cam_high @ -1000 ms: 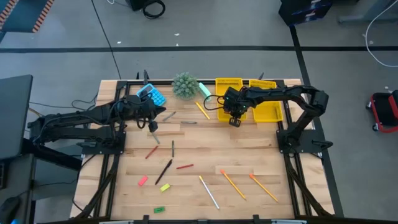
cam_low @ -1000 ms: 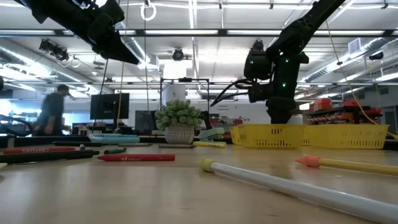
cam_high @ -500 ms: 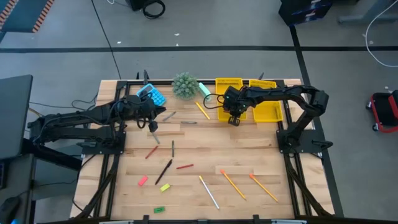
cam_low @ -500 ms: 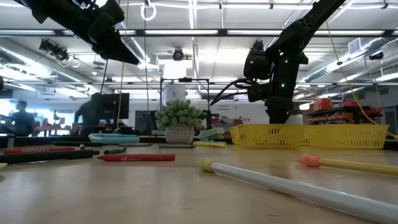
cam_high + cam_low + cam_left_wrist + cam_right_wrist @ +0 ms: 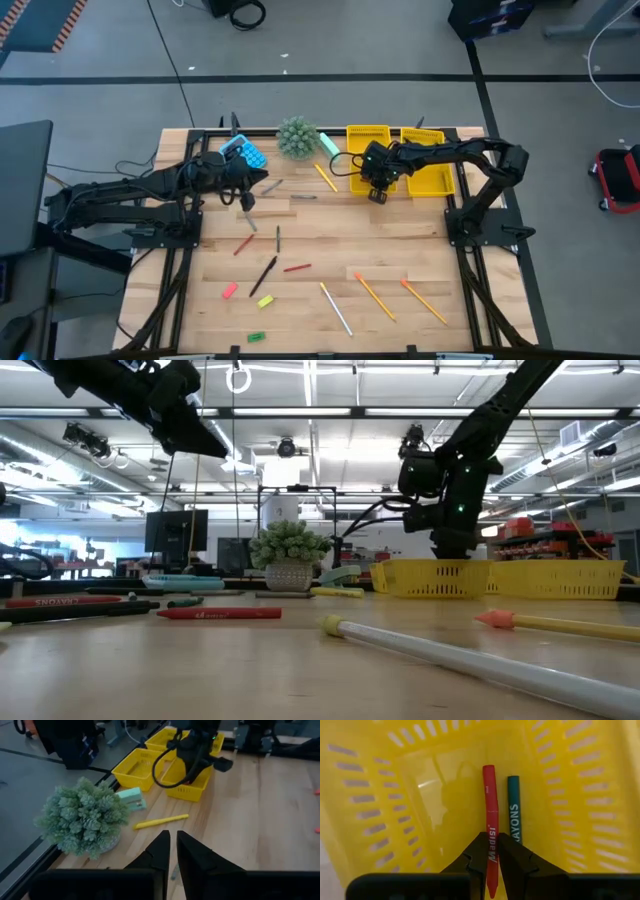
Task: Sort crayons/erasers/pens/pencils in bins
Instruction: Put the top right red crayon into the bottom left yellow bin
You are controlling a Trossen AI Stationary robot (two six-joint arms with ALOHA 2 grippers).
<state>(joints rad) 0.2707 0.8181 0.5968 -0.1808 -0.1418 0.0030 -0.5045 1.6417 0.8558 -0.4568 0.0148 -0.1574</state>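
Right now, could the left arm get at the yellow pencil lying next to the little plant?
Probably yes. The left gripper hangs above the table facing the yellow pencil, with bare wood between them. The plant sits to one side, and the right gripper is off over a bin.

My right gripper (image 5: pixel 377 192) hangs over the near edge of a yellow bin (image 5: pixel 367 136) by the tabletop's far edge; more bins (image 5: pixel 432 178) sit toward the right. My left gripper (image 5: pixel 246 205) hovers near the blue calculator (image 5: pixel 244 153) and plant (image 5: pixel 297 136) at the far left. Pencils (image 5: pixel 417 298), a whitish pencil (image 5: pixel 336 308), a pen (image 5: pixel 263 275), a crayon (image 5: pixel 296 268) and erasers (image 5: pixel 230 290) lie along the near edge.
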